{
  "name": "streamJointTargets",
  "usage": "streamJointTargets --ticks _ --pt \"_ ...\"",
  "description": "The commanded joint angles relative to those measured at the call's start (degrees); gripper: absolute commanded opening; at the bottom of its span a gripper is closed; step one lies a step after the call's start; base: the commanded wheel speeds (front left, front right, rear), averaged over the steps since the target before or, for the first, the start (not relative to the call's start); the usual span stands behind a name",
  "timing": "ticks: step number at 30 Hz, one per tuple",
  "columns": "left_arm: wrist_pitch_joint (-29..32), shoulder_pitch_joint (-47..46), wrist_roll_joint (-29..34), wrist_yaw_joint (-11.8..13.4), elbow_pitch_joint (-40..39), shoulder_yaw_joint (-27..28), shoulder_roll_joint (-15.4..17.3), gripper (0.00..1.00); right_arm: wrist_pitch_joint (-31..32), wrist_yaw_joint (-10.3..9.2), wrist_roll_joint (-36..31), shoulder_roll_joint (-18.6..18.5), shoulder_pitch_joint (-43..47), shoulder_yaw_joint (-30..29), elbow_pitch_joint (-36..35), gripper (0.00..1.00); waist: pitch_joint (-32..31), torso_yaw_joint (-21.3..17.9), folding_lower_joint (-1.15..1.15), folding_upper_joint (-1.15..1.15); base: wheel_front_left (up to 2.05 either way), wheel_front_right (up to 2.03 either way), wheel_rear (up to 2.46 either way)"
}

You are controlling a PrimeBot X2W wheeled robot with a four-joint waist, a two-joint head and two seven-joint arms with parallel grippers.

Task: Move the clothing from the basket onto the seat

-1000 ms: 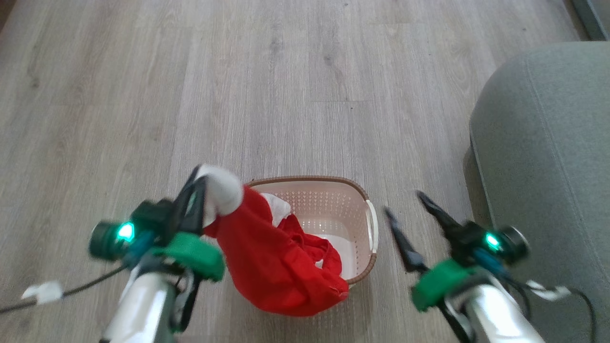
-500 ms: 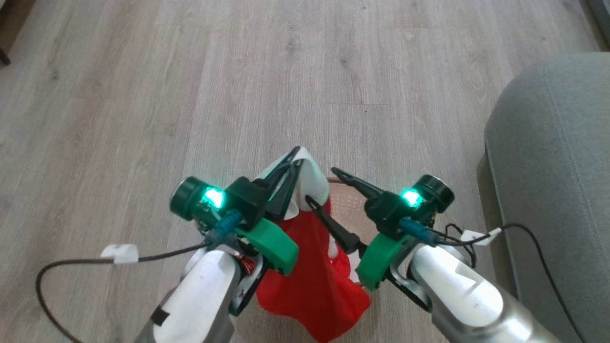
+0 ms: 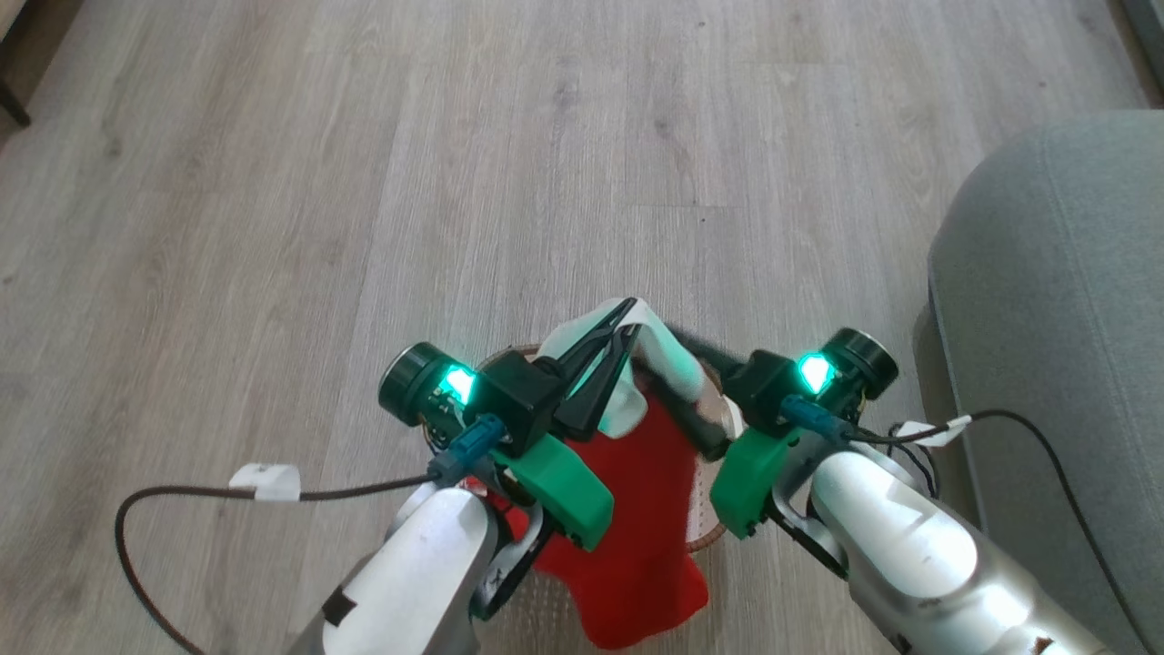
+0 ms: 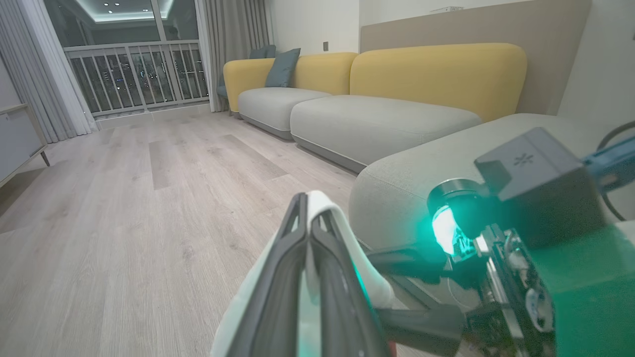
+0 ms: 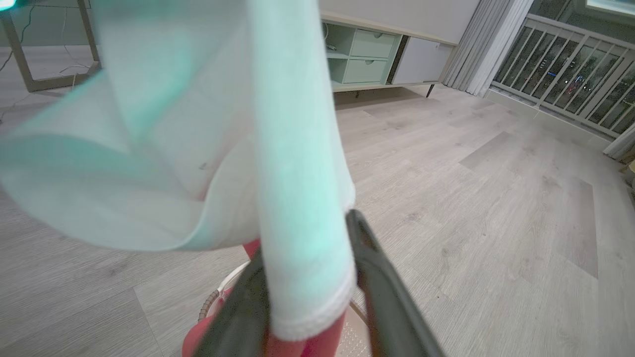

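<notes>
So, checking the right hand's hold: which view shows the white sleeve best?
Right wrist view: the white sleeve hangs large, its hem between the right hand's fingers. The head view shows it small; the left wrist view, a strip in the left hand.

Pale wood floor (image 3: 364, 182), low cabinet (image 5: 367, 64), curtains (image 4: 233, 49) beside railed balcony window (image 4: 134, 69).

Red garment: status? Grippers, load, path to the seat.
Left gripper shut on white sleeve, red garment hanging over basket. Right gripper fingers either side of that sleeve, grip unconfirmed. Seat to the right; no obstacle seen.
</notes>
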Motion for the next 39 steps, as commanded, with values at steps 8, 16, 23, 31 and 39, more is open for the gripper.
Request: streamJointTargets --ticks 8,16,23,31,39 --pt "-0.5 -2.8 -1.1 1.4 -3.0 1.7 -0.2 0.57 -0.5 -0.02 4.2 1.3 -0.7 -2.5 -0.8 0.0 -0.6 -1.3 0.0 0.0 0.0 0.0 0.0" --pt "-2.5 -1.7 -1.6 1.7 0.7 2.2 0.6 1.0 -0.5 -0.02 5.6 -1.6 -1.7 -7.4 -4.0 0.0 0.5 -4.9 0.0 0.0 0.0 0.0 0.0" --pt "-4.6 -0.4 -1.9 0.5 5.4 1.6 0.4 1.0 -0.5 -0.02 5.7 -4.5 -3.2 -11.4 -7.6 0.0 1.8 -11.5 0.0 0.0 0.0 0.0 0.0" --pt "-4.9 1.3 -1.8 -1.4 5.5 -0.9 -0.3 1.0 -0.5 -0.02 4.7 -8.0 -3.9 -14.3 -9.7 0.0 3.0 -20.8 0.0 0.0 0.0 0.0 0.0" --pt "-4.9 1.4 -2.4 -0.8 4.1 -2.9 -0.3 1.0 -0.5 -0.02 4.8 -10.5 -2.6 -16.4 -11.1 0.0 3.4 -24.9 0.0 0.0 0.0 0.0 0.0"
